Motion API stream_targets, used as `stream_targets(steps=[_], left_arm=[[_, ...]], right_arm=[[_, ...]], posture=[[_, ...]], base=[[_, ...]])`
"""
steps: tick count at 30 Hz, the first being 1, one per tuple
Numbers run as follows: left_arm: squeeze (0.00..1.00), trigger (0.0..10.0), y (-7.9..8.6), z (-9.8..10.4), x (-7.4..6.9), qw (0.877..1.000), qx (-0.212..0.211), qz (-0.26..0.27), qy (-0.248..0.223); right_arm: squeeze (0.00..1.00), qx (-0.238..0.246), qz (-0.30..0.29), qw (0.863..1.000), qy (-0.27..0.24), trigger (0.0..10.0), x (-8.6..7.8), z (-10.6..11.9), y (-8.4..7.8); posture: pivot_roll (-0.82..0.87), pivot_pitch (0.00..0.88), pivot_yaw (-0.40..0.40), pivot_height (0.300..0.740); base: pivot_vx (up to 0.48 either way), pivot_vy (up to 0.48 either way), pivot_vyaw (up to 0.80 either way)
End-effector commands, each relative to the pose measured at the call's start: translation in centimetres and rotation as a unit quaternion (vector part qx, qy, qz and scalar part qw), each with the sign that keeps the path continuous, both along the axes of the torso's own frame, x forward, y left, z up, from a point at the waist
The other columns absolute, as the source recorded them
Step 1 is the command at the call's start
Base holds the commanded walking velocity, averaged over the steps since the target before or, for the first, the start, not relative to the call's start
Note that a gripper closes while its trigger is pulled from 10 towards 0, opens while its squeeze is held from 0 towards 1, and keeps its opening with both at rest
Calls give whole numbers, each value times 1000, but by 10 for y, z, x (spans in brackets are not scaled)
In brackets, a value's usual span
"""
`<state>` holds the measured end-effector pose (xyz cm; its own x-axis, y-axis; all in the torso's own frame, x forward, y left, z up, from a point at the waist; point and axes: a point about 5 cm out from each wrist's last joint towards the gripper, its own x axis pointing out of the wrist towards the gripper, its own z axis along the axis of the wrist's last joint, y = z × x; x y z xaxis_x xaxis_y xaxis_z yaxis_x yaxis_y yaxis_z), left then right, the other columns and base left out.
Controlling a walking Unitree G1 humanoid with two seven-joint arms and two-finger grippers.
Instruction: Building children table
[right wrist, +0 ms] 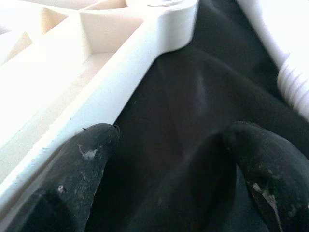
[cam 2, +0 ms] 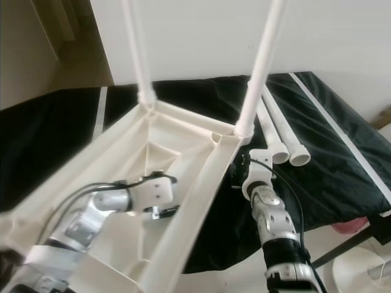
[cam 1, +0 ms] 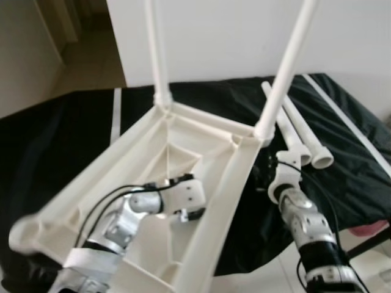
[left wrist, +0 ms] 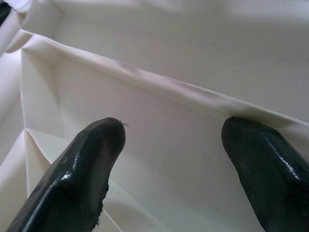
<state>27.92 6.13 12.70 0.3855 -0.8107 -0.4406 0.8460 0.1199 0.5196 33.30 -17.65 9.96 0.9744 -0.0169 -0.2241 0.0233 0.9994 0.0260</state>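
Lower left of the head view: your left gripper [left wrist: 169,140] sits inside the upturned white tabletop [cam 1: 91,183], fingers [left wrist: 82,169] spread apart over a moulded rib, holding nothing. Centre: the tabletop lies underside up on the black cloth [cam 1: 55,134], with two legs [cam 1: 156,49] standing upright in its far corners. Lower right: your right gripper [right wrist: 166,150] hangs open over the cloth, one finger against the tabletop's outer edge. Upper right: two loose legs [cam 1: 299,131] lie side by side on the cloth.
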Motion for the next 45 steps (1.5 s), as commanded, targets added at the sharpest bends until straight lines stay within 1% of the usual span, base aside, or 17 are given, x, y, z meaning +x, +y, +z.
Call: stream_targets(steps=[1,7,8,9,10,11,14,17,19,27,29,31,35,38,41,43,45], left_arm=[[0,10000,-20,5,-6,999,-27,-22,-10],[0,10000,-18,16,6,997,-56,27,-42],[0,10000,-16,22,10,995,-78,38,-45],[0,10000,-16,22,10,995,-78,38,-45],[0,10000,-14,31,12,992,-109,43,-44],[0,10000,-14,31,12,992,-109,43,-44],[0,10000,-8,50,10,984,-174,36,-30],[0,10000,-4,56,7,980,-196,24,-16],[0,10000,7,55,2,982,-188,11,1],[0,10000,22,48,-6,987,-161,-3,27],[0,10000,27,43,-4,989,-145,7,32],[0,10000,43,30,-4,994,-93,22,44],[0,10000,54,22,-7,996,-61,25,56],[0,10000,73,14,-14,995,-23,34,88],[0,10000,79,12,-15,995,-10,41,93],[0,10000,92,11,-14,994,5,58,97],[0,10000,96,13,-14,993,4,64,98]], right_arm=[[0,-4,4,1000,-13,10000,5,4,5],[0,-14,-22,1000,-15,10000,6,1,-1],[0,-14,-27,999,-22,10000,6,2,-2],[0,-14,-27,999,-22,10000,6,2,-2],[0,-14,-31,999,-33,10000,5,5,-3],[0,-14,-31,999,-33,10000,5,5,-3],[0,-19,-47,997,-66,10000,4,11,-5],[0,-21,-56,995,-81,10000,1,12,-5],[0,-21,-68,993,-96,10000,-5,13,-5],[0,-19,-77,992,-100,10000,-11,11,-5],[0,-19,-77,992,-98,10000,-12,10,-5],[0,-22,-76,992,-97,10000,-13,9,-5],[0,-23,-75,992,-98,10000,-13,9,-5],[0,-25,-74,992,-98,10000,-13,10,-6],[0,-26,-73,992,-98,10000,-13,10,-5],[0,-26,-71,993,-96,10000,-13,10,-4],[0,-25,-70,993,-95,10000,-13,9,-4]], posture=[[34,0,5,740],[32,0,12,740],[30,0,15,740],[30,0,15,740],[28,0,16,740],[28,0,16,740],[28,0,17,740],[29,0,16,740],[30,0,14,740],[28,0,12,740],[26,0,8,740],[28,0,1,740],[30,0,-4,740],[36,0,-13,740],[36,0,-13,740],[41,0,-21,740],[42,0,-22,740]], base=[[0,0,0],[0,0,0],[0,0,0],[0,0,0],[0,0,0],[0,0,0],[0,0,0],[0,0,0],[0,0,0],[0,0,0],[0,0,0],[0,0,0],[0,0,0],[0,0,0],[0,0,0],[0,0,0],[0,0,0]])
